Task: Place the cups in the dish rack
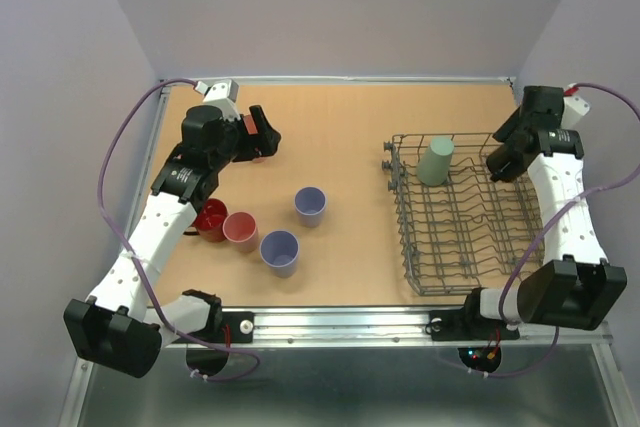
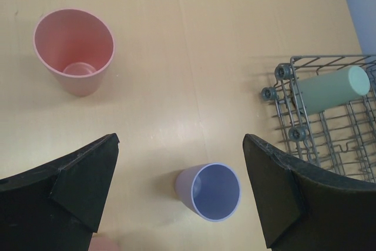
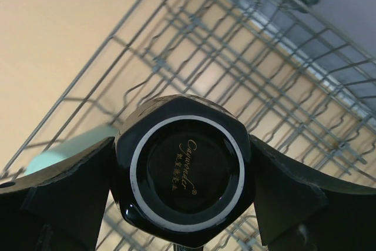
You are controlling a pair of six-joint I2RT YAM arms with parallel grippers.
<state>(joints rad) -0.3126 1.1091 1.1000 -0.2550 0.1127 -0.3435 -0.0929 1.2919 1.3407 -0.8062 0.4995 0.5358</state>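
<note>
In the right pincer (image 1: pixel 498 161), clamped between both jaws: a glossy dark faceted mug (image 3: pixel 187 171), white-ringed base toward the wrist camera. Probably glazed ceramic: stiff, fairly heavy for its size, slick on the flat facets, liable to chip against metal wire. Soundest hold across two opposing facets of the body; gentle lowering, no dropping. Directly beyond it, the grey wire dish rack (image 1: pixel 402 217) with upright tines; off to one side of the pincer, a sage-green tumbler (image 1: pixel 435 160) leaning among those tines.

Spread wide and holding nothing: the left pincer (image 2: pixel 180 145). Beneath the gap between its fingers, on the tan worktop (image 2: pixel 176 57), an upright lavender plastic-looking tumbler (image 2: pixel 210 191); further ahead and off to one side, an upright pink tumbler (image 2: pixel 73 48). Likely light, rigid, smooth, easily tipped or squeezed out of a pinch. Better taken across the tapered wall near mid-height, or over the rim with one finger inside.
</note>
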